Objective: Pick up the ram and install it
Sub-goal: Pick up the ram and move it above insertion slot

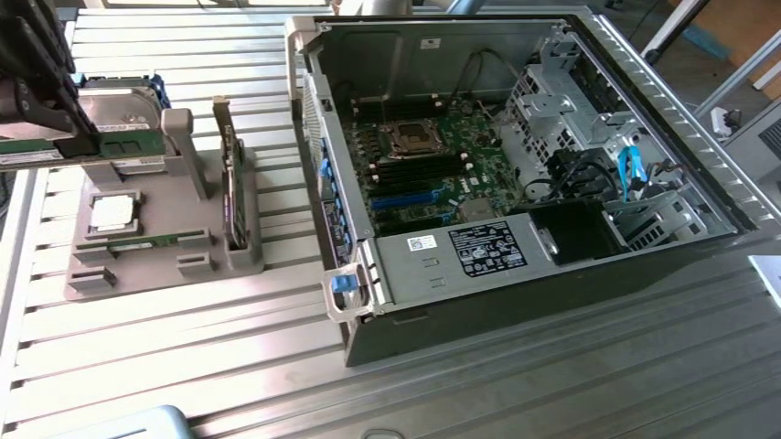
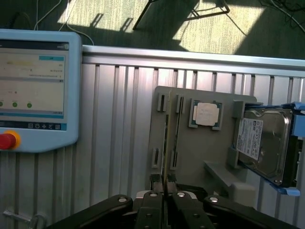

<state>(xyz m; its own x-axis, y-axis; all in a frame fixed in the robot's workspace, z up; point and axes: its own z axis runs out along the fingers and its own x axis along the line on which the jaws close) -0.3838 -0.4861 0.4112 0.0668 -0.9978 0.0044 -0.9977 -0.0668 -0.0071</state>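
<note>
Ram stick (image 1: 116,146) hangs level above the grey parts tray (image 1: 153,274), clamped by its flat sides in the closed gripper (image 2: 164,191), likely so its contact edge faces down, well apart from the open computer case (image 1: 683,119).

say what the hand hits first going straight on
Likely the grey tray, at its slots beside the processor chip; the ram in the hand would touch first. Depth is unclear.

Raised tool (image 2: 164,188), fingers pinched together.
</note>
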